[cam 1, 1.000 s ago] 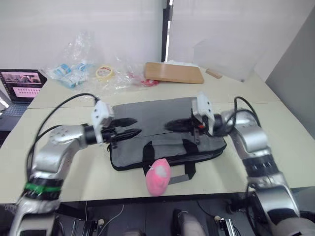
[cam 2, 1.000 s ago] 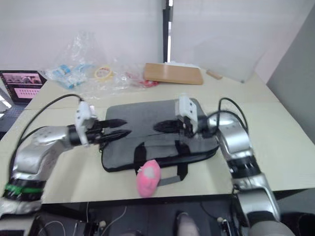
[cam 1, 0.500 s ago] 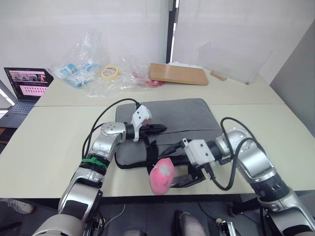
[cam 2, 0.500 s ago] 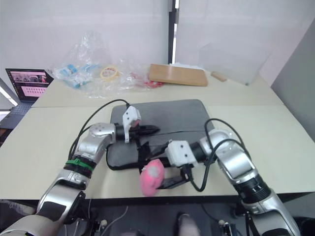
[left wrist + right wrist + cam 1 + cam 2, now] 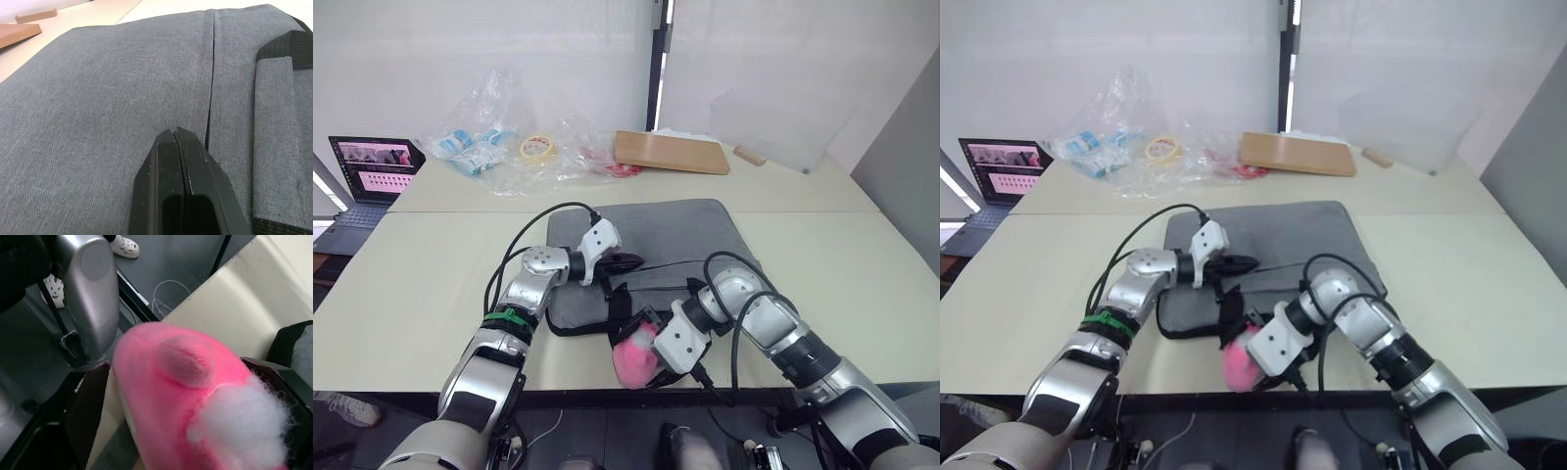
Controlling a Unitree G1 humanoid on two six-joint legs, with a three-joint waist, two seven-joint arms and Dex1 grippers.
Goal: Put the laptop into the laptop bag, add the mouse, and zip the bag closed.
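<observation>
Lying flat on the worktop (image 5: 431,264), the laptop bag (image 5: 675,230) has the left end effector (image 5: 628,261) resting on its grey top, fingers pressed together with nothing between them. At the near edge, beside the bag's strap handles (image 5: 619,311), the right end effector (image 5: 193,406) straddles a fuzzy pink plush lump (image 5: 633,358), fingers spread on either side of it.

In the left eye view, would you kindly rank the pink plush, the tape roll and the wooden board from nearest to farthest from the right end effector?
1. Pink plush: between the right end effector's fingers at the table's near edge.
2. Wooden board: far side of the table, beyond the laptop bag.
3. Tape roll: far side, towards the left, among clear plastic bags. It looks slightly farther than the board.
</observation>
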